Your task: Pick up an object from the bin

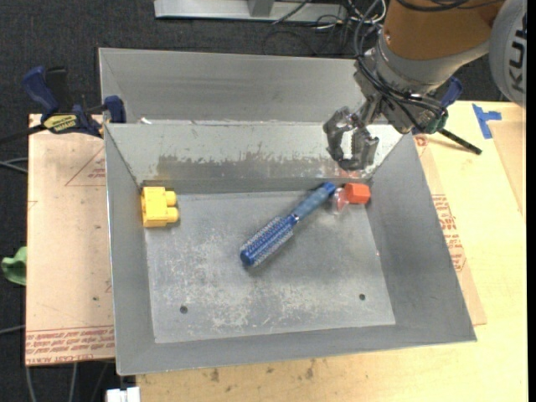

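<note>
My gripper (351,164) hangs at the back right of the bin, its fingertips a little apart with nothing between them. Just below it lies a small orange-red block (358,193) on the bin floor. Beside that block rests a blue hairbrush (284,227), lying diagonally with its handle end near the block and its bristled head toward the middle of the bin.
A yellow toy brick (158,207) sits at the left side of the bin floor, far from the gripper. The arm with its orange cover and cables comes in over the bin's back right corner.
</note>
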`<state>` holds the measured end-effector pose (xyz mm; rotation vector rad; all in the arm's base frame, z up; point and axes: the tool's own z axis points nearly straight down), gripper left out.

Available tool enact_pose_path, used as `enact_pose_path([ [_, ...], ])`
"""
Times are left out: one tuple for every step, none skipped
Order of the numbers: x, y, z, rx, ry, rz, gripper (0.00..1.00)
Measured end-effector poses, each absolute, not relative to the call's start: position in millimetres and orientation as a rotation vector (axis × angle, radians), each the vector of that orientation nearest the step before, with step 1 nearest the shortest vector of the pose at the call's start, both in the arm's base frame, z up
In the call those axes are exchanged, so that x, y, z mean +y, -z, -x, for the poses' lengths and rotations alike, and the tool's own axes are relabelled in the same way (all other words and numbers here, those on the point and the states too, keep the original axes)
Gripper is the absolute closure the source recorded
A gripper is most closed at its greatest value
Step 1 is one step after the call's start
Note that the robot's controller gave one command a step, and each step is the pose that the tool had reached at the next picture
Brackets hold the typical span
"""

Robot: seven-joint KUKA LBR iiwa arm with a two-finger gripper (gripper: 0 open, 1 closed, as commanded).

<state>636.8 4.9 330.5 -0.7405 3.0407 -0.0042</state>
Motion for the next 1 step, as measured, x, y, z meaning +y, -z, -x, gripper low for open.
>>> enact_pose_path([
  [-25.4,-214.2,-597.8,2.962,-0.004,1.062,1.0],
])
